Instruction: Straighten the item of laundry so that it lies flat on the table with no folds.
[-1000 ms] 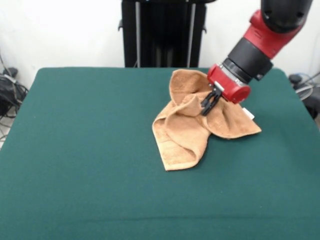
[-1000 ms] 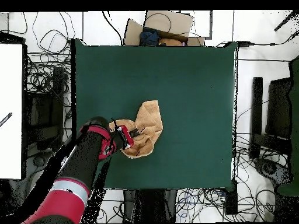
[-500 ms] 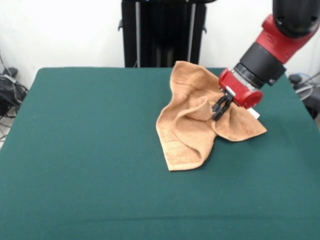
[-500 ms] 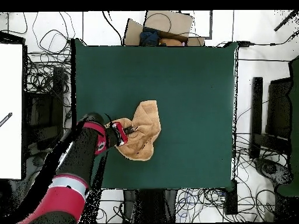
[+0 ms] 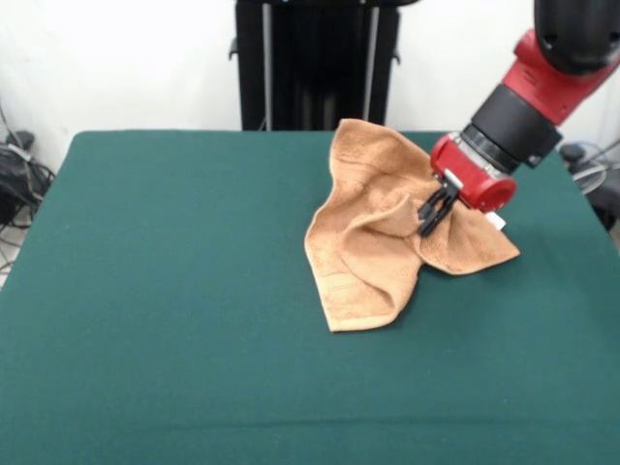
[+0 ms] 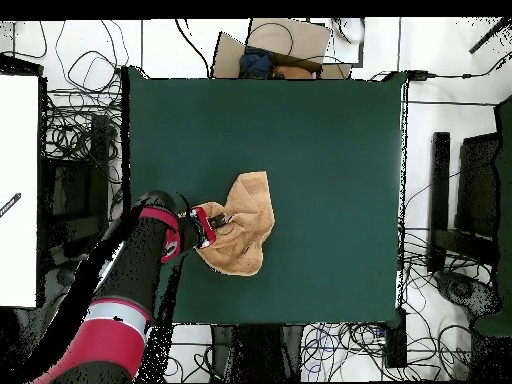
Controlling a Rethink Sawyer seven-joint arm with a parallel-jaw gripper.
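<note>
**Presently: towel gripped at an inner fold, still bunched**

Currently the towel [image 5: 373, 242] lies on the desk [image 5: 165, 291], toward the side where the red and black arm [image 5: 518, 97] comes in, and it is far from flat. In the front view it reads as three lobes: one rising toward the far edge of the desk, one pointing toward the camera with a woven band along its edge, and one spread out beneath the arm's wrist. A small white tag [image 5: 496, 221] shows at the rim of that last lobe, just beside the red wrist housing.

The claw [image 5: 433, 208] is closed narrowly on a ridge of cloth where the lobes meet (the black fingers look pinched together with fabric between them, and the cloth puckers toward that point). The overhead view agrees: the claw [image 6: 213, 221] sits at the towel's [image 6: 245, 232] edge nearest the arm, and the rest of the cloth trails away from it.

Judgement on the hold: gripping at the junction of the folds suggests the intent is to drag or lift the doubled layer outward so it peels off the layer below. The arm's slant, reaching in low from the side, suits a pull along the desk top.

Progress: early to middle. Several folds remain, and no corner is squared out.

Risk: pulling from an inner ridge may shift the whole towel across the felt instead of opening it.
</note>
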